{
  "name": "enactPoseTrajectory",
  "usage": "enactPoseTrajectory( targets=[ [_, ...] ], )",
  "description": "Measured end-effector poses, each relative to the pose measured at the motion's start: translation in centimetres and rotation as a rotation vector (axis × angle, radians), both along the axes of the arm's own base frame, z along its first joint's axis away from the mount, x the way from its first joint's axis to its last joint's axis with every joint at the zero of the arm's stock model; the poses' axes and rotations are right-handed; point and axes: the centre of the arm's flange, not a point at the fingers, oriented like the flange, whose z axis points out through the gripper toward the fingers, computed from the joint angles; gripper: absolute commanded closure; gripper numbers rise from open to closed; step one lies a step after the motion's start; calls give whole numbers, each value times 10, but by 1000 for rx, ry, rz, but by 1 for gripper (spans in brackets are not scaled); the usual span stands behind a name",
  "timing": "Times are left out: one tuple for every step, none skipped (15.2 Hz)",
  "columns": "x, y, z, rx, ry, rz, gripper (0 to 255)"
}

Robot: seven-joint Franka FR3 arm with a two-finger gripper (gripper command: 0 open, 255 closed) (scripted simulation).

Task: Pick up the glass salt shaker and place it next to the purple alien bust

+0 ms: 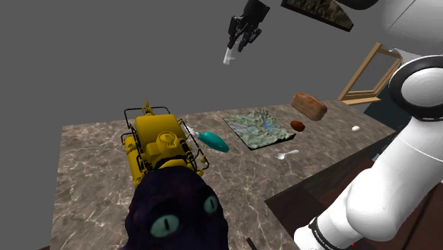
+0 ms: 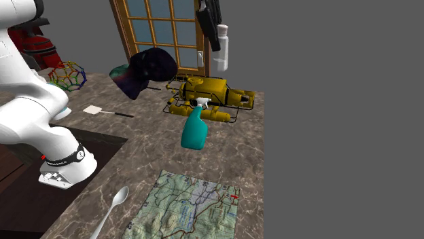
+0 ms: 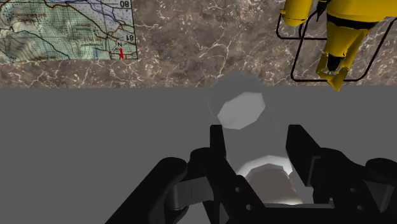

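My black gripper (image 1: 241, 41) hangs high above the table's far side, shut on a pale, see-through salt shaker (image 1: 228, 55) whose lower end sticks out below the fingers. The shaker (image 2: 221, 49) is a whitish cylinder in the second exterior view, clasped by the gripper (image 2: 212, 30) above the yellow machine. Along the wrist view, the shaker (image 3: 245, 121) sits between both fingers (image 3: 217, 143). The dark purple alien bust (image 1: 177, 213) with green eyes stands at the table's near edge in the shoulder view; the bust (image 2: 146, 71) is beside the yellow machine.
A yellow submersible model (image 1: 160, 142) in a black frame stands mid-table, with a teal spray bottle (image 1: 213, 140), a map (image 1: 261, 126), a spoon (image 1: 286, 153), a brown loaf (image 1: 308, 106) and small items around it. The marble tabletop (image 1: 92, 177) has bare room toward the shoulder view's left.
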Motion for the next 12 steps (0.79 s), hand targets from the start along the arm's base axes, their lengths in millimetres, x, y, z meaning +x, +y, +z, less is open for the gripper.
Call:
enactPoseTrajectory(
  targets=[
    [-11,4,1,0,0,0,255],
    [-23,9,0,0,-1,0,255],
    [-34,14,4,1,-1,0,255],
    [-48,20,2,1,-1,0,255],
    [-57,29,3,1,-1,0,255],
    [-69,35,3,1,-1,0,255],
    [-81,41,5,1,-1,0,255],
    [-92,46,4,1,-1,0,255],
    [-104,55,4,0,0,1,255],
    [-115,62,4,0,0,1,255],
    [-126,67,2,0,0,1,255],
    [-138,71,1,0,0,0,255]
  ],
)
